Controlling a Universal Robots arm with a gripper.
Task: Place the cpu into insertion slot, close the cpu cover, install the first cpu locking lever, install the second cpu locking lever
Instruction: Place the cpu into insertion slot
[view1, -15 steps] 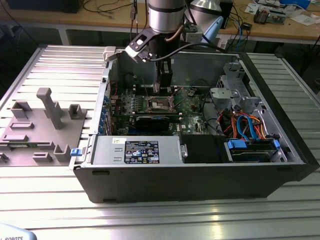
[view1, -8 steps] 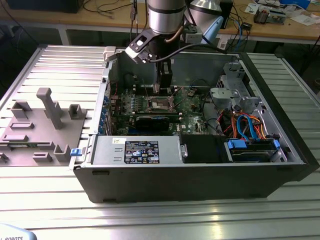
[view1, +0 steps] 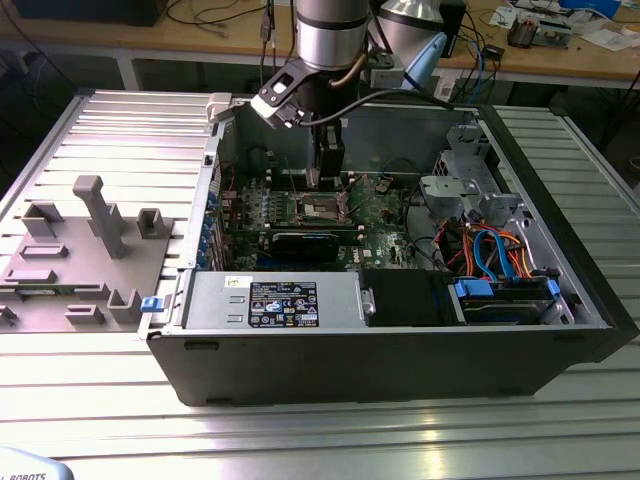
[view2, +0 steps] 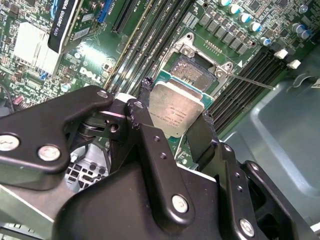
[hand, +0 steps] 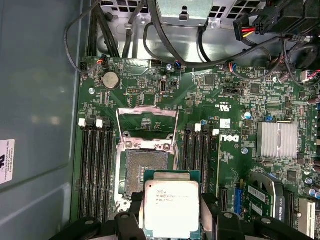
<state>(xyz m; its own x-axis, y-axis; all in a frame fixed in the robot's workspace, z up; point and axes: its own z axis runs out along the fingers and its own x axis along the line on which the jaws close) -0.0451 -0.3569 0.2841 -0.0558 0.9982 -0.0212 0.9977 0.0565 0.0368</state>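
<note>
Exterior view: camera off my arm (view1: 328, 35), set high and well back, looking down into the open computer case (view1: 400, 350) on the ribbed table (view1: 320, 430). The whole case fits in; the motherboard (view1: 380, 205) sits deep inside.

First wrist view: on my wrist, close, facing almost straight down on the motherboard (hand: 225, 95). The socket (hand: 145, 167) is seen square-on.

Second wrist view: also on my wrist, nearer and slanted, peering past my own fingers (view2: 200, 137). The board runs diagonally.

Shared: both wrist views take in the cpu (hand: 171, 207), the open socket (view2: 192, 70) and the memory slots (hand: 97, 170). The exterior view overlaps them at the socket (view1: 322, 208), below my wrist.
</note>
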